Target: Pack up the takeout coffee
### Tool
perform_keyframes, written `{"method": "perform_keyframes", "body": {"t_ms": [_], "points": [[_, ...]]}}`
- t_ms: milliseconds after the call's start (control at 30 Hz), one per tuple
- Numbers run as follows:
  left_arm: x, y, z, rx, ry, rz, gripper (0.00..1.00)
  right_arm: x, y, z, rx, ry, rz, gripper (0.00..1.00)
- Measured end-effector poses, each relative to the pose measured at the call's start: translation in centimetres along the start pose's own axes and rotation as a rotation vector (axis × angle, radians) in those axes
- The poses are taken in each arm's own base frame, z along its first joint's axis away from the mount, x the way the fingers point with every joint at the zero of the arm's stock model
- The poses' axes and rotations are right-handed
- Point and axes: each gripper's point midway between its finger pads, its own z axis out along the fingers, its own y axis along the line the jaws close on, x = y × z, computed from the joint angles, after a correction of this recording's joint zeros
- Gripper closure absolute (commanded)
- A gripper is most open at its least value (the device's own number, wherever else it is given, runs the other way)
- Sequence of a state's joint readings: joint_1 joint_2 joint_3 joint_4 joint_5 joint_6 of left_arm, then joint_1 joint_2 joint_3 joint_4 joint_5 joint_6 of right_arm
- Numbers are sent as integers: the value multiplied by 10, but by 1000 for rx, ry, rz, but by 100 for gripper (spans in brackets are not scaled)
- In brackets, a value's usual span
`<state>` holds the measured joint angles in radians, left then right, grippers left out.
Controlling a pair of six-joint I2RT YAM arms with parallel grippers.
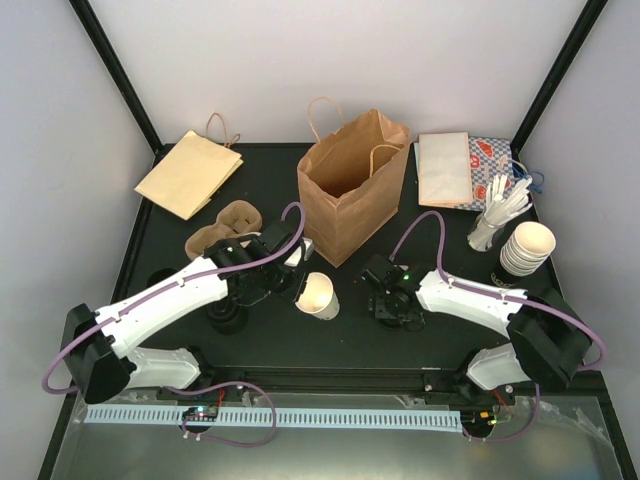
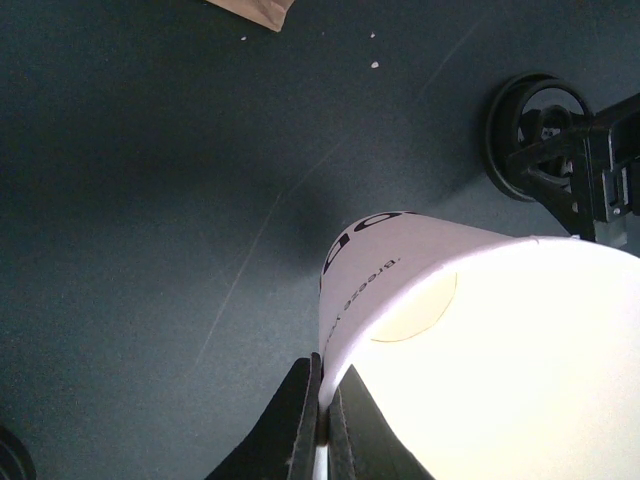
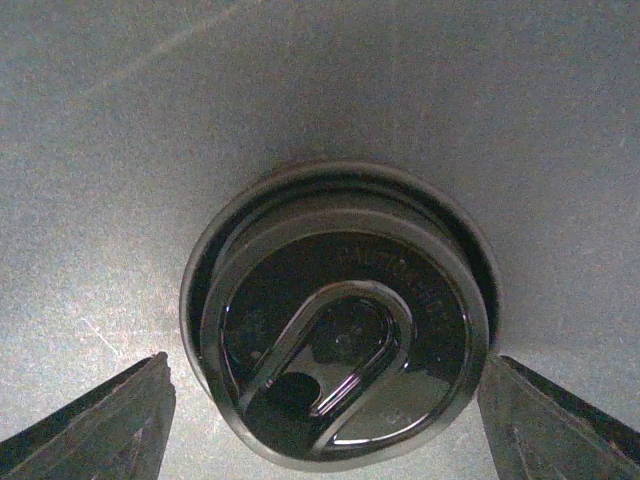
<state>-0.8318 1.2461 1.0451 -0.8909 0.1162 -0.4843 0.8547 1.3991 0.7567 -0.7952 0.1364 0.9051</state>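
Table (image 1: 270, 170): open bag (image 1: 350, 190) centre-back. Flat bag (image 1: 188, 172) in back-left corner, cup carrier (image 1: 225, 228) just in front of it, left of open bag. The cup (image 1: 318, 296) is tipped, in front of open bag; lid (image 3: 335, 315) flat on table to its right. Cup stack (image 1: 527, 247) by right edge, w/ cutlery pot (image 1: 495, 215) behind it.

Likely lab: black-framed white booth (image 1: 330, 50)

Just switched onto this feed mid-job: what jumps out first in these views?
The left gripper is shut on the rim of a white paper cup, holding it tilted in front of the open brown paper bag that stands at centre. To the cup's right, the right gripper is open, its fingers either side of a black lid lying on the dark table, not touching it.
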Motion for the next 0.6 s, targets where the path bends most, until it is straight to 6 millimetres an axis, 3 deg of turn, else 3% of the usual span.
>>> {"method": "perform_keyframes", "body": {"t_ms": [600], "points": [[0,-2,6,-10,27,14,98,-10,0,14,1,5,60,24]]}}
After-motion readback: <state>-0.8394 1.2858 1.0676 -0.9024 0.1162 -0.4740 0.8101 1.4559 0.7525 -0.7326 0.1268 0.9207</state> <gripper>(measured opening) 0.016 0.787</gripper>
